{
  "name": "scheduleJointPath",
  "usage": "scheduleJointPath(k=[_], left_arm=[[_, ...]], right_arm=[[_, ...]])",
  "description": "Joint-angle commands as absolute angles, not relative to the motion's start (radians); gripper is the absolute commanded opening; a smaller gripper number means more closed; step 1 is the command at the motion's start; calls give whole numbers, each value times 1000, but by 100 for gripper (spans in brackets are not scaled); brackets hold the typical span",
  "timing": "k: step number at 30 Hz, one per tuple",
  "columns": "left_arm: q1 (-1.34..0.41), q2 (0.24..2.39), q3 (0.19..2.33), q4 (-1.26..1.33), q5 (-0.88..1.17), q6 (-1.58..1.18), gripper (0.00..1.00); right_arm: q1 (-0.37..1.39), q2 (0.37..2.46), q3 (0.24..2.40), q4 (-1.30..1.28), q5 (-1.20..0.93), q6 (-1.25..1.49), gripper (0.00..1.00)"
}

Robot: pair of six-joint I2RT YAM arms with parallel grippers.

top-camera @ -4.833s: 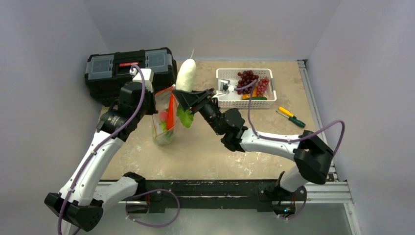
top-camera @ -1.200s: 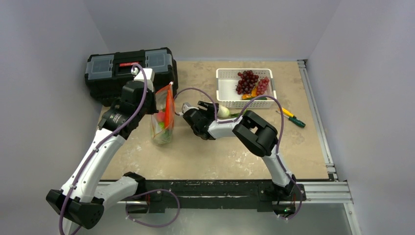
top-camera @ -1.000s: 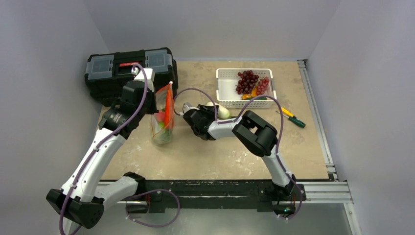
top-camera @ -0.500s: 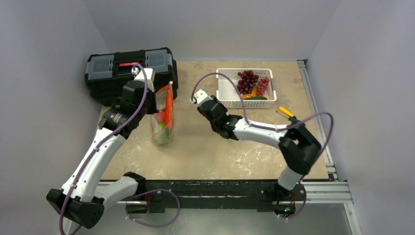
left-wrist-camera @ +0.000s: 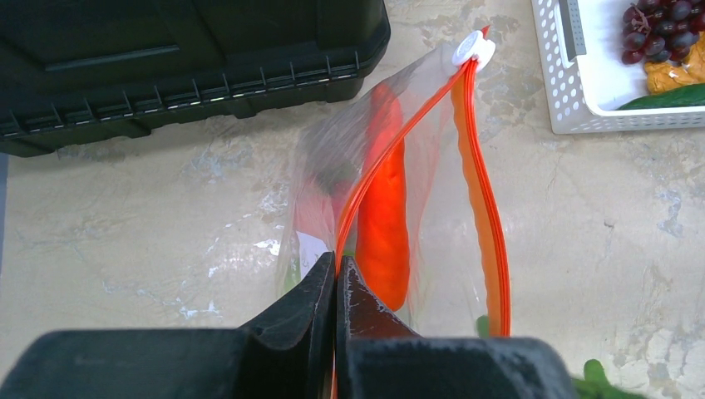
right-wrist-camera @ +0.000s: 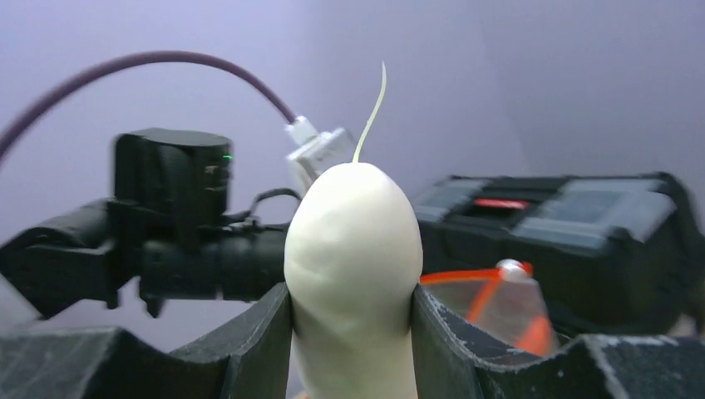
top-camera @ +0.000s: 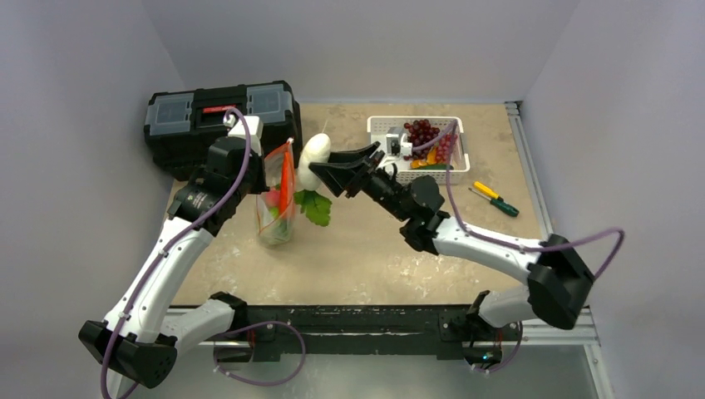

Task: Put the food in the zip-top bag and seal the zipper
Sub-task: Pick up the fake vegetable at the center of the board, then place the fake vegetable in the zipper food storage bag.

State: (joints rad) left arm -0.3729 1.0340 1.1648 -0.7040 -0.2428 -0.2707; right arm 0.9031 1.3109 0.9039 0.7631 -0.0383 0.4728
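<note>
Top view, left hand: my left gripper (top-camera: 263,169) is pressed together on the mouth of the clear crinkly zip-top plastic bag (top-camera: 278,218). The bag stands upright on the mottled beige table (top-camera: 366,249), just in front of the black plastic toolbox (top-camera: 220,116).
Top view, right hand: my right gripper (top-camera: 321,162) pinches the long white toy bulb (top-camera: 314,148). There it is, up in the air just right of the bag's mouth, with its green leafy end (top-camera: 315,208) hanging beside the bag.
Top view, rest of the food: purple-red grape bunches (top-camera: 422,131) lie in the white slotted plastic basket (top-camera: 378,125) at the back. The yellow- and green-handled screwdrivers (top-camera: 492,198) lie to the basket's right.
Left wrist view, grip: my fingers (left-wrist-camera: 320,291) sit flat against each other, with one side of the thin orange-red zipper strip (left-wrist-camera: 399,158) clamped between them.
Left wrist view, bag mouth: it's parted! The two sides of the strip spread apart from the small white slider tab (left-wrist-camera: 474,50) at the far end.
Left wrist view, contents: an orange toy carrot (left-wrist-camera: 384,216) stands inside the bag, between the two sides of the strip.
Right wrist view, grip: one finger (right-wrist-camera: 249,341) on each side of the bulb, squeezing its smooth middle, and its thin root tip points up.
Right wrist view, beyond: my left arm (right-wrist-camera: 166,241) is at the left. The bag's mouth is blurred at lower right, with the toolbox behind it.
</note>
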Motion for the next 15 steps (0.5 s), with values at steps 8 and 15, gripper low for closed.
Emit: scheduleJointPath(k=[8, 15], left_arm=[[-364, 1026, 1181, -670, -262, -273, 0], [-358, 1023, 1187, -670, -250, -274, 0]], right_arm=[[966, 1675, 954, 1674, -76, 719, 0], [966, 1626, 1026, 1543, -4, 600, 0]])
